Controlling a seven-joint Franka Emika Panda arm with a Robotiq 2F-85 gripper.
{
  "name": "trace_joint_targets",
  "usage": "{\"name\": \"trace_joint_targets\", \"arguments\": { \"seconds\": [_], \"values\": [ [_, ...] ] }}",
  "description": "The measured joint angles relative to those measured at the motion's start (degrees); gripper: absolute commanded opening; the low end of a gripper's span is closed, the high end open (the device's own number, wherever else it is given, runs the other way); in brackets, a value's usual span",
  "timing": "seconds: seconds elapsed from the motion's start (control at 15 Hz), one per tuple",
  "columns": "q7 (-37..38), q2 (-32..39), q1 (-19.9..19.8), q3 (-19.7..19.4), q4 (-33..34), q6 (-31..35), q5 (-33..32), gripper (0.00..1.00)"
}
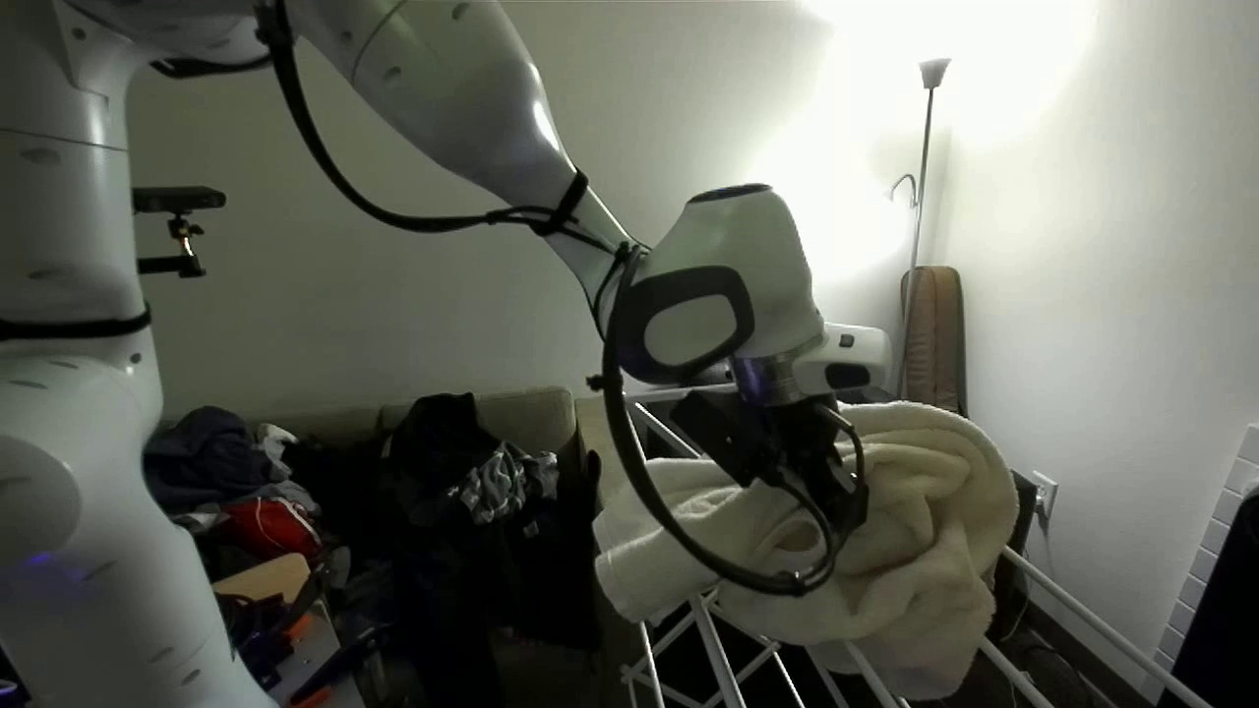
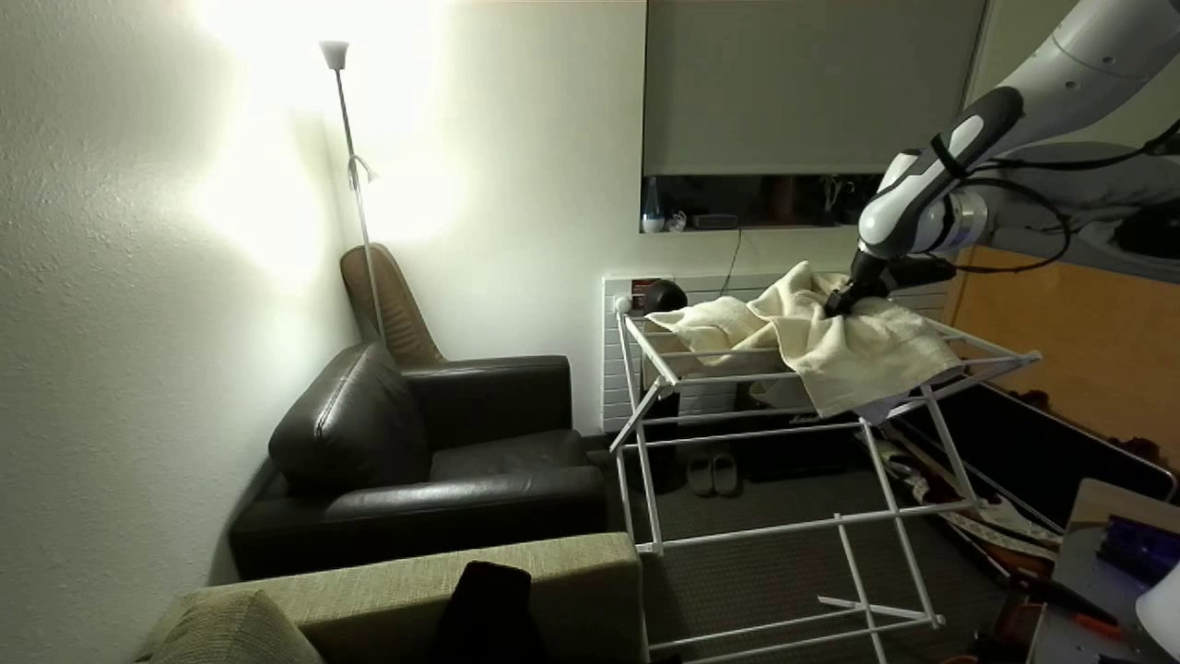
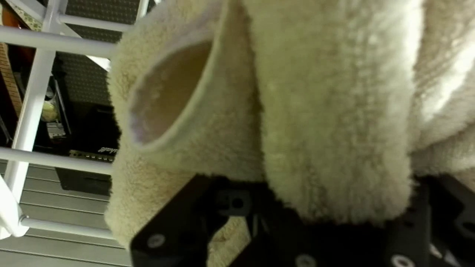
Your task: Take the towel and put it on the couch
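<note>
The towel [image 2: 857, 355], a thick cream cloth, lies bunched over the white drying rack [image 2: 747, 535]. It shows crumpled in both exterior views, with a corner hanging off the rack's side. My gripper [image 2: 837, 304] points down into its folds and is shut on a bunch of the fabric. In the wrist view a thick fold of towel [image 3: 334, 111] bulges up between the black fingers [image 3: 237, 202], whose tips are buried in cloth. A greenish couch [image 1: 536, 413] stands along the wall in an exterior view, and its arm [image 2: 581, 563] shows at the bottom of an exterior view.
Dark and coloured clothes [image 1: 502, 487] are heaped over the couch. Between the couch arm and the far wall stands a dark leather armchair [image 2: 516, 498]. A floor lamp [image 2: 343, 120] and a brown case [image 2: 392, 300] occupy the corner. Rack bars run under the towel.
</note>
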Motion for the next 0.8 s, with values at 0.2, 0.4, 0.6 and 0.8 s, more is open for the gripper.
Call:
{"name": "trace_joint_targets", "arguments": {
  "seconds": [0.2, 0.4, 0.6, 0.8],
  "values": [
    [7.2, -3.0, 1.9, 0.7, 2.2, -7.0, -7.3, 0.05],
    [10.3, -5.5, 2.6, 3.3, 4.7, -12.8, -10.0, 0.05],
    [11.8, -6.6, 2.8, 6.1, 7.5, -17.3, -11.2, 0.05],
    [12.7, -6.8, 3.5, 8.3, 10.4, -21.2, -12.3, 0.05]
  ]
}}
